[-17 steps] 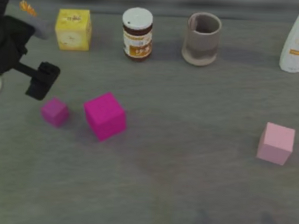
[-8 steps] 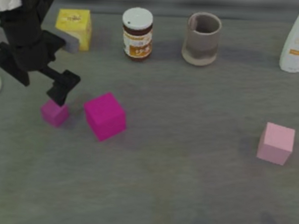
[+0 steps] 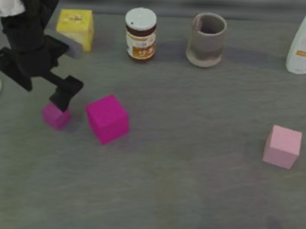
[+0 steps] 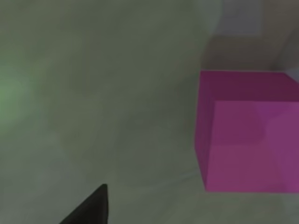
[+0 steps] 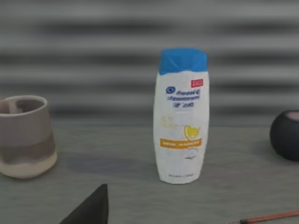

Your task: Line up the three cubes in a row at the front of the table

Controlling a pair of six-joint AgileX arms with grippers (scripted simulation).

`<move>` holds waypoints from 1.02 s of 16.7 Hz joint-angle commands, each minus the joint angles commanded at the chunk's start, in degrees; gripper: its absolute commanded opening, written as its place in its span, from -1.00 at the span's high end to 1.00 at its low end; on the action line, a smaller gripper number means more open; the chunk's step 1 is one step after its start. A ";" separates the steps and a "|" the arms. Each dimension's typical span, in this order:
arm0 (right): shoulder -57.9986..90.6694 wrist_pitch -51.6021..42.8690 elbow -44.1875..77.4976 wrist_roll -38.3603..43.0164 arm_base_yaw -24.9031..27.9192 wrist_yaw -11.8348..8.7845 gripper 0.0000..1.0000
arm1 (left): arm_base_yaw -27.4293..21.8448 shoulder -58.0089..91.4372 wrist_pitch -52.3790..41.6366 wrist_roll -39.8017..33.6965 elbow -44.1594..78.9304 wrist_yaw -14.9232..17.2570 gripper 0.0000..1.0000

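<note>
Top view: left end effector (image 3: pixel 62 101) partly hides small purple-magenta cube (image 3: pixel 55 116); grip unclear.

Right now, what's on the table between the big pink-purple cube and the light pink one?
Nothing: the top view shows bare table between the bright magenta cube and the pale pink cube.

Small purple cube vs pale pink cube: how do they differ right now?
The small purple cube is darker and smaller; the pale pink cube is lighter and larger. The purple one sits at the table's left under the left gripper; the pink one sits alone at the right. Both are plain matte cubes.
</note>
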 joint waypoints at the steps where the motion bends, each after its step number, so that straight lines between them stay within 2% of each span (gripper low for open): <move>1: 0.00 0.00 0.00 0.00 0.00 0.00 -1.00 | -0.03 0.76 1.87 0.03 -1.09 0.01 -1.00; 6: 0.00 0.00 0.00 0.00 0.00 0.00 -1.00 | -0.05 5.33 13.10 0.04 -7.28 0.05 -1.00; 11: 0.00 0.00 0.00 0.00 0.00 0.00 -1.00 | -0.06 6.20 14.67 0.06 -8.32 0.06 -1.00; 17: 0.00 0.00 0.00 0.00 0.00 0.00 -1.00 | -0.06 6.20 14.67 0.06 -8.32 0.06 -0.10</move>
